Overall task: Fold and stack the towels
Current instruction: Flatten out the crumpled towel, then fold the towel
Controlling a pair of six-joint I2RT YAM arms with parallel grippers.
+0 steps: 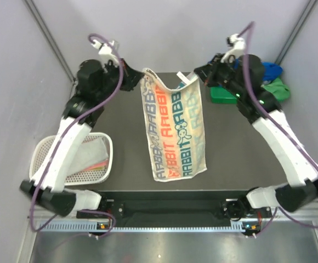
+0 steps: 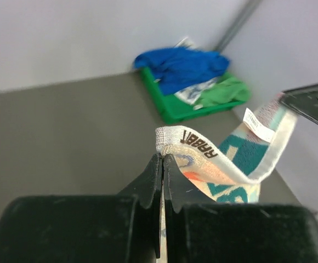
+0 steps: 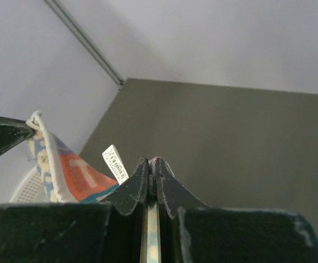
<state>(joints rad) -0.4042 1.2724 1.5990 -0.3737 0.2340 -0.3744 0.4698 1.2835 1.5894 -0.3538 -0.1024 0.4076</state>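
Observation:
A lettered towel (image 1: 176, 131) in cream, teal and orange hangs spread between both grippers above the dark table. My left gripper (image 1: 138, 78) is shut on its upper left corner, with the hem (image 2: 187, 141) sticking out past the tips (image 2: 163, 159). My right gripper (image 1: 198, 75) is shut on the upper right corner; cloth shows between its jaws (image 3: 153, 162), and the towel's white label (image 3: 114, 163) hangs beside them. A blue towel (image 2: 182, 63) and green and white ones (image 2: 216, 91) lie in the green tray (image 2: 172, 109) at the back right.
A white mesh basket (image 1: 79, 159) with cloths in it stands at the front left. The green tray (image 1: 223, 94) sits right behind my right gripper. Grey walls close in the table at the back and sides.

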